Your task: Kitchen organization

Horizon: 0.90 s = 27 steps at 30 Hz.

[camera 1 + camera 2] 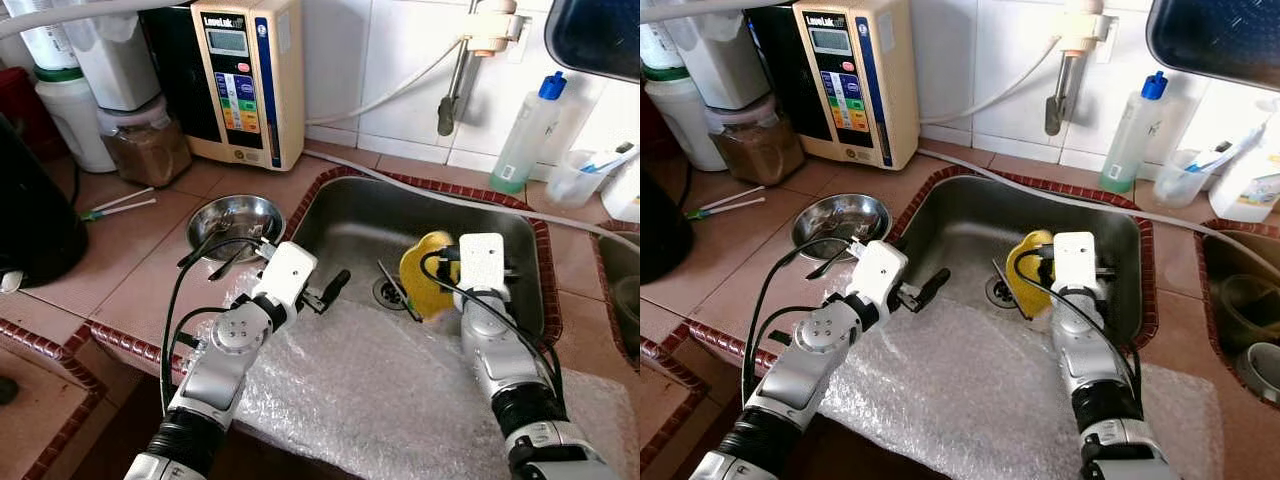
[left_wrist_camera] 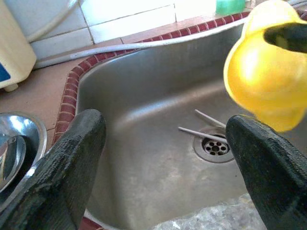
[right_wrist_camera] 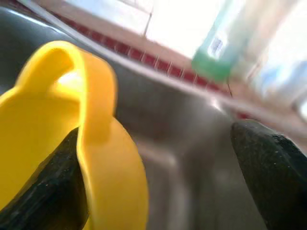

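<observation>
Bubble wrap (image 1: 380, 390) lies closest to you, spread over the front edge of the counter (image 1: 150, 270) under both of your arms. Your left tool (image 2: 165, 158) hangs over the near left rim of the steel sink (image 1: 350, 225), its two black fingers (image 2: 67, 163) spread wide with nothing between them. Just behind that tool on the counter sits a small steel bowl (image 1: 236, 222) with a utensil in it. Ahead of the left tool, down in the basin, two thin sticks (image 2: 204, 133) lie beside the drain (image 2: 215, 146).

Your right tool (image 3: 163, 177) is inside the sink, to the right of the drain, with its fingers apart. One finger (image 3: 53, 187) presses against the yellow cup (image 3: 72, 129), which is raised and tilted with its handle up; the other finger stands clear of the cup.

Beyond the right tool, a clear bottle with green liquid (image 1: 528, 135) stands on the far counter. A cream water appliance (image 1: 240, 75) stands well beyond the left tool.
</observation>
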Available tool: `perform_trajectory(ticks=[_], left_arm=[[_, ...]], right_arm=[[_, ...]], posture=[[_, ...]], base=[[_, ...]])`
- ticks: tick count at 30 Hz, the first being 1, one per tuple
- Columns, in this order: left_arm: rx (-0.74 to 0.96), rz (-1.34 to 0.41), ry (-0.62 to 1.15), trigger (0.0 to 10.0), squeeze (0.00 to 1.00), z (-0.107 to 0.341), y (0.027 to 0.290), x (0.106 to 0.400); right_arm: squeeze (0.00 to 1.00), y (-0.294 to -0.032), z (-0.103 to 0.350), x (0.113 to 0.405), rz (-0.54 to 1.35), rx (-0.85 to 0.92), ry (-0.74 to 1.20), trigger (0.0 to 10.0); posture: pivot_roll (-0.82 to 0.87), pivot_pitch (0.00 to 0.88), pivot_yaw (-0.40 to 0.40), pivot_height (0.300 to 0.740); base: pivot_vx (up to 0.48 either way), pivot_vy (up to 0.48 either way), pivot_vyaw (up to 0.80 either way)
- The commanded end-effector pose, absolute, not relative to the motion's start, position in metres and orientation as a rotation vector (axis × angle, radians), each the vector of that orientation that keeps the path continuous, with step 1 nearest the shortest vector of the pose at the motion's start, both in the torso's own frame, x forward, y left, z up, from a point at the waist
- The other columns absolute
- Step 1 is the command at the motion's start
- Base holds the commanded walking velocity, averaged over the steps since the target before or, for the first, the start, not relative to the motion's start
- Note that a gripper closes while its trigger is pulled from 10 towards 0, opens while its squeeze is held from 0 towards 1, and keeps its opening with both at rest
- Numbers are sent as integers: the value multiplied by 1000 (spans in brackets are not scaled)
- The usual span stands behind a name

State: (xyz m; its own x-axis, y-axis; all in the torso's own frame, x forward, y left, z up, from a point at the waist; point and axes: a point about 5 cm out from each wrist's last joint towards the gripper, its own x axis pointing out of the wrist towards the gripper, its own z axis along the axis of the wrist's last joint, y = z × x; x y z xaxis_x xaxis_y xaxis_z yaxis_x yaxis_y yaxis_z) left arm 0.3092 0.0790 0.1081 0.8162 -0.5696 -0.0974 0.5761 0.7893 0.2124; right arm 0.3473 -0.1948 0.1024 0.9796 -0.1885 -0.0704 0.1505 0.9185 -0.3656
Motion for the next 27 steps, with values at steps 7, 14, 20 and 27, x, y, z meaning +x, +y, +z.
perform_trajectory(ticks=[7, 14, 20, 27], left_arm=[[267, -639, 11, 10000, 1000, 111, 72, 309], [267, -627, 11, 10000, 1000, 113, 72, 314], [272, -623, 2, 10000, 1000, 115, 70, 315], [283, -581, 3, 10000, 1000, 115, 75, 320]], right_arm=[[1000, -182, 104, 350, -108, -287, 101, 10000], [1000, -178, 110, 352, -117, -196, 61, 10000], [1000, -168, 122, 351, -12, -523, -86, 10000], [1000, -171, 104, 349, 121, -538, 62, 10000]], posture=[[72, 0, 24, 740], [72, 0, 26, 740], [68, 0, 28, 740], [59, 0, 37, 740]], base=[[0, 0, 0], [0, 0, 0], [0, 0, 0], [0, 0, 0]])
